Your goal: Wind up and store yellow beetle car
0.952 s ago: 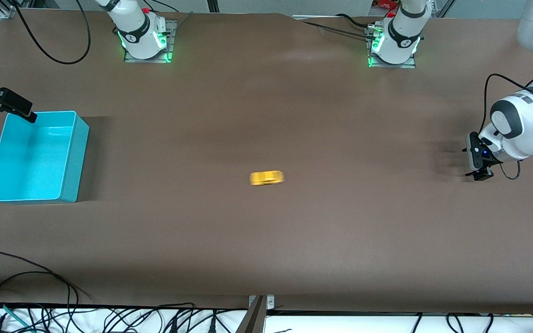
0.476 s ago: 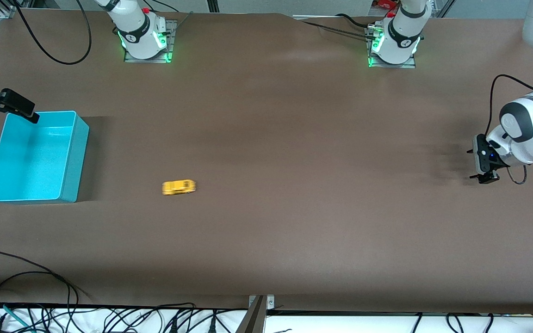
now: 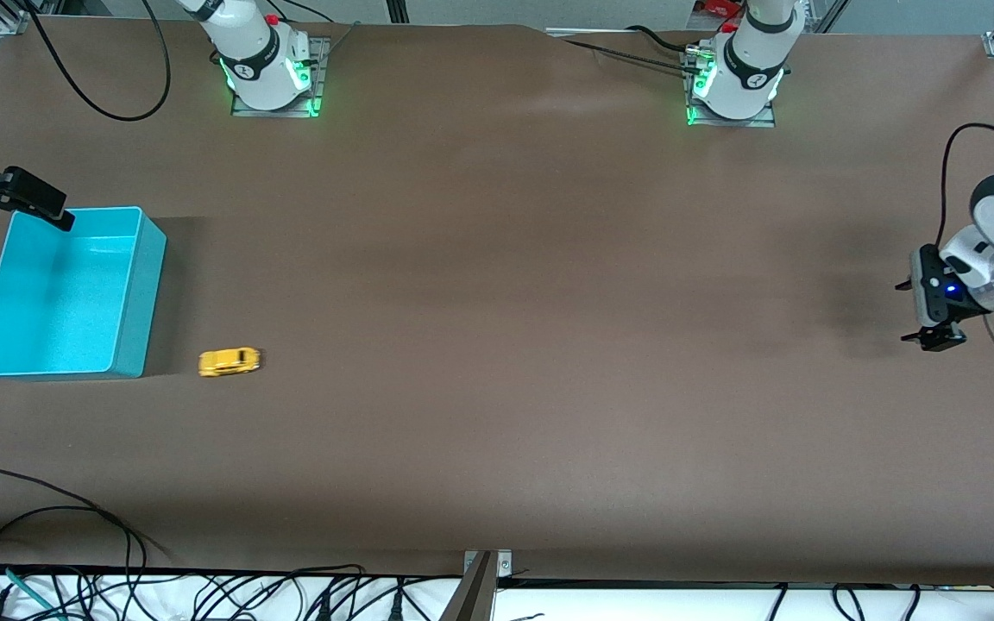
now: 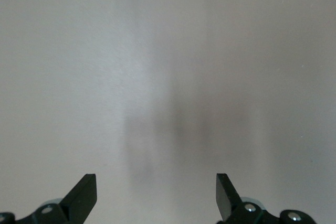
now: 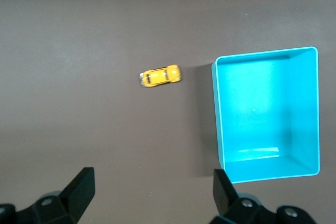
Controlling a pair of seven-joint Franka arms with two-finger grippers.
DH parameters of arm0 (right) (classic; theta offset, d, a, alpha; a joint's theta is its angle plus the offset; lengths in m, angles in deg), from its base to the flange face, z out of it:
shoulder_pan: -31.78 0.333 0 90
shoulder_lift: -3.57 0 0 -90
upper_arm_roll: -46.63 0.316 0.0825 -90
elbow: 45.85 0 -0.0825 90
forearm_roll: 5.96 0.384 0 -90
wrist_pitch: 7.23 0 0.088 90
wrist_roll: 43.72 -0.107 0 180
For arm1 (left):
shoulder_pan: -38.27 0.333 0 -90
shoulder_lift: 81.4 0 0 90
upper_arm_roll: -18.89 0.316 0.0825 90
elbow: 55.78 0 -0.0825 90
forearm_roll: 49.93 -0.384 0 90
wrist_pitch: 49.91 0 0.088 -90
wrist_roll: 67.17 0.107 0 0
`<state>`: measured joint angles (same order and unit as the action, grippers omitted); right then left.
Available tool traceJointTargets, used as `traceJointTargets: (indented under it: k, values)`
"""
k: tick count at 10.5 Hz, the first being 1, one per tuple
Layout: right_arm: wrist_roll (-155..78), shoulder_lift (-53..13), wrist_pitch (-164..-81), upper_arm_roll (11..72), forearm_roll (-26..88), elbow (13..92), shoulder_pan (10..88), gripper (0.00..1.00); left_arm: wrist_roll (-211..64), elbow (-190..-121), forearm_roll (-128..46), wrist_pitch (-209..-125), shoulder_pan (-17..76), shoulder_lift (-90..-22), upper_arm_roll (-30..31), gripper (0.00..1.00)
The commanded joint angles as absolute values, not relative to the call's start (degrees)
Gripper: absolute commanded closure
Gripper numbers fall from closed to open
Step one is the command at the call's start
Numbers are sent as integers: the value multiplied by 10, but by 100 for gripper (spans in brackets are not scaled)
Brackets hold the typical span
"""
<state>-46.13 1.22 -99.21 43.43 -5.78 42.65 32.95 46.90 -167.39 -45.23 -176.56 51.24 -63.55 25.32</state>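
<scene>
The yellow beetle car (image 3: 229,361) stands on the brown table beside the teal bin (image 3: 130,293), a short gap from the bin's corner that is nearer to the front camera. It also shows in the right wrist view (image 5: 160,76), next to the empty bin (image 5: 216,114). My right gripper (image 3: 53,211) is open and empty, high over the bin's rim farthest from the front camera; its fingertips (image 5: 84,182) frame bare table. My left gripper (image 3: 915,312) is open and empty, well above bare table at the left arm's end, with only table between its fingertips (image 4: 86,187).
The two arm bases (image 3: 268,69) (image 3: 734,82) stand along the table's edge farthest from the front camera. Loose cables (image 3: 74,517) lie at the edge nearest the camera toward the right arm's end, and a metal bracket (image 3: 484,569) sits mid-edge there.
The car has rolled from the table's middle toward the right arm's end and now stands beside the bin. My left gripper has drawn back toward the left arm's end.
</scene>
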Motion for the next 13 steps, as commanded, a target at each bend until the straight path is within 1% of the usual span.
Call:
traceJointTargets:
  k: [1, 3, 4, 6, 8, 10, 11, 13]
  values:
    - [-465, 9, -996, 434, -55, 417, 331, 0, 456, -1680, -435, -1733, 502, -699, 257, 0]
    - [-466, 2, -997, 435, -54, 418, 332, 0, 363, -1676, -439, -1697, 494, -736, 257, 0]
    - [-466, -2, -997, 437, -52, 418, 333, 0, 329, -1655, -441, -1666, 493, -743, 257, 0]
    - [-467, -21, -1028, 449, -49, 417, 334, 0, 259, -1586, -441, -1593, 484, -748, 257, 0]
    - [-468, -37, -1030, 452, -46, 419, 336, 0, 102, -1544, -489, -1543, 460, -780, 257, 0]
    - [-478, -73, -1034, 452, -47, 419, 338, 0, -66, -1496, -530, -1457, 430, -805, 252, 0]
    - [-526, -95, -1034, 451, -48, 419, 338, 0, -131, -1464, -542, -1414, 428, -807, 231, 0]
    - [-679, -150, -1037, 445, -50, 419, 332, 0, -277, -1402, -544, -1337, 425, -807, 225, 0]
